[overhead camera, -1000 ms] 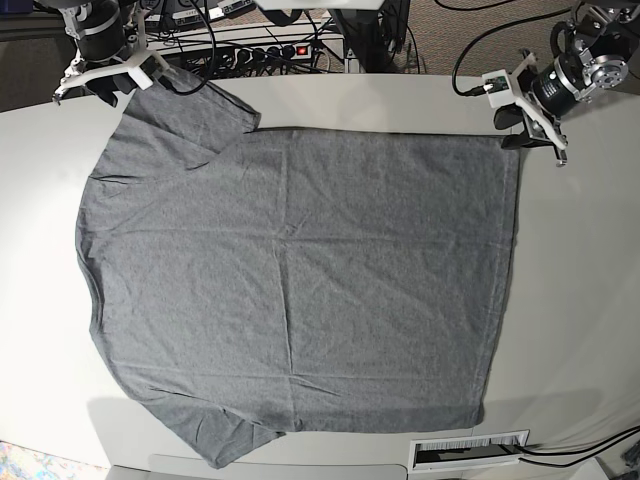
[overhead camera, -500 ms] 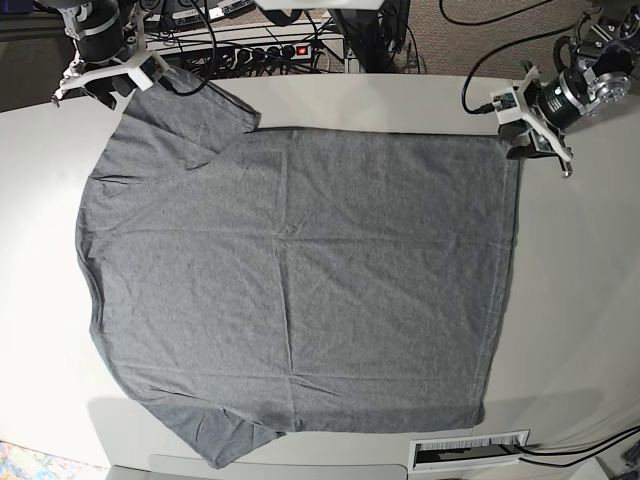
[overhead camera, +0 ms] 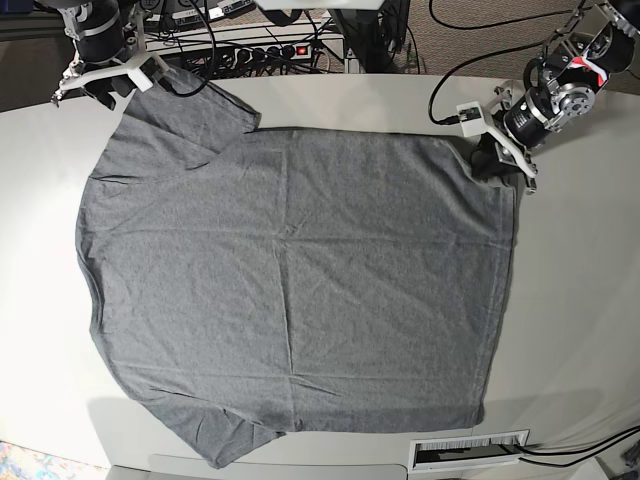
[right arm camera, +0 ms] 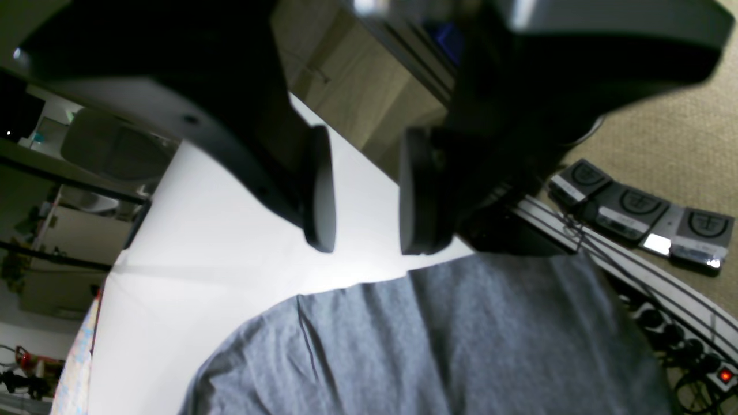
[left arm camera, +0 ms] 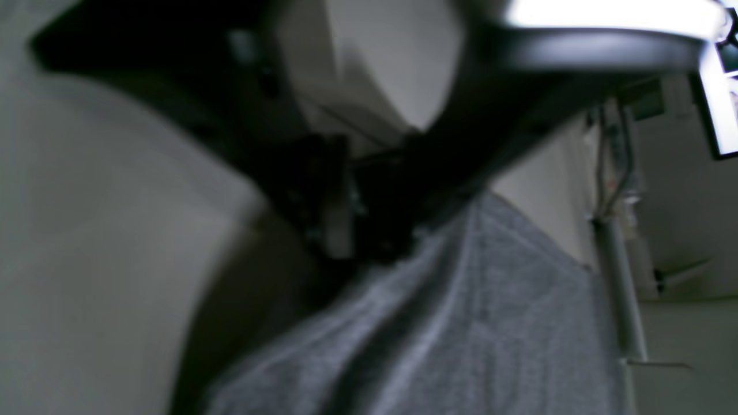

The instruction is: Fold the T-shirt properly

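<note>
The heather-grey T-shirt lies spread flat on the table (one hem corner bunched slightly).

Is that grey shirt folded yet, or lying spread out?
Spread out. The T-shirt lies flat and open across the table, both sleeves showing; only its far right corner bunches slightly at the left tool.

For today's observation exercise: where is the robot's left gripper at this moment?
In the base view, the left gripper is at upper right, at the T-shirt's far right corner near the table edge.
</note>
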You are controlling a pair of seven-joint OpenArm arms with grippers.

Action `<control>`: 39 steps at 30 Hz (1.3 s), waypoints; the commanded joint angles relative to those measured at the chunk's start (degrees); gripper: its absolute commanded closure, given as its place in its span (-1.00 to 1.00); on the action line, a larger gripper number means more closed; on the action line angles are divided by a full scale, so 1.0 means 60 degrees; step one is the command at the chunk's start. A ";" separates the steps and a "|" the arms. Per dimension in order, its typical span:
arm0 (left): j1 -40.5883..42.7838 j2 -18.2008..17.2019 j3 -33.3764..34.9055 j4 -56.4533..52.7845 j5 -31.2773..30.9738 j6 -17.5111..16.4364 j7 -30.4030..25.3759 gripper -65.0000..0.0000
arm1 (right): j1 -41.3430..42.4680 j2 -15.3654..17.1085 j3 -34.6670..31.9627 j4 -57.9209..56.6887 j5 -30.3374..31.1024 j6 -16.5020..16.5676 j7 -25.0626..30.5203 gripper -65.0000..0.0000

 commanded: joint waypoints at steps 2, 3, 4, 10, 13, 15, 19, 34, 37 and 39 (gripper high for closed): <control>-0.0011 -0.0193 0.0091 -0.0142 0.0015 -0.0798 0.0980 1.00 | -0.0073 0.0080 0.0076 0.0171 -0.0135 -0.0102 0.0029 0.39; -0.0015 -0.0277 0.0091 -0.0073 0.0015 -0.0743 0.1184 1.00 | -0.0047 0.0076 0.0076 0.0171 -0.0135 -0.0102 0.0015 0.39; -0.0004 -0.0372 0.0091 0.0025 0.0015 -0.0616 0.1351 1.00 | -0.0029 0.0080 0.0076 0.0171 -0.0135 -0.0102 0.0004 0.39; 0.0208 -0.1093 0.0091 0.0965 0.0011 -0.0186 0.2444 1.00 | 0.0135 0.0076 0.0076 0.0171 -0.0127 -0.0106 -0.0022 0.39; 0.0612 -0.1373 0.0091 0.1581 0.0018 -0.0178 0.2714 1.00 | 0.0160 0.0080 0.0076 0.0171 -0.0131 -0.0106 -0.0022 0.39; 0.0954 -0.1428 0.0091 0.1985 0.0022 -0.0178 0.3016 1.00 | 0.0160 0.0080 0.0076 0.0171 -0.0127 -0.0102 -0.0087 0.39; 0.1570 -0.1432 0.0091 0.2430 0.0692 -0.0095 0.3464 1.00 | 0.0157 0.0080 0.0076 0.0171 -0.0124 0.0036 -0.0342 0.39; 0.3100 -0.1927 0.0091 0.2433 0.1767 0.0827 0.3763 1.00 | 0.0160 0.0084 0.0055 0.0149 0.3078 0.2441 -0.0415 0.06; 0.3286 -0.1927 0.0091 0.2433 0.1767 0.0834 0.3756 1.00 | 0.0175 0.0084 0.0055 0.0149 0.2991 0.2721 0.0350 0.02; 0.3330 -0.1909 0.0091 0.2433 0.1767 0.0871 0.3708 1.00 | 0.0219 0.0080 0.0055 0.0149 0.3034 0.2987 0.0576 0.02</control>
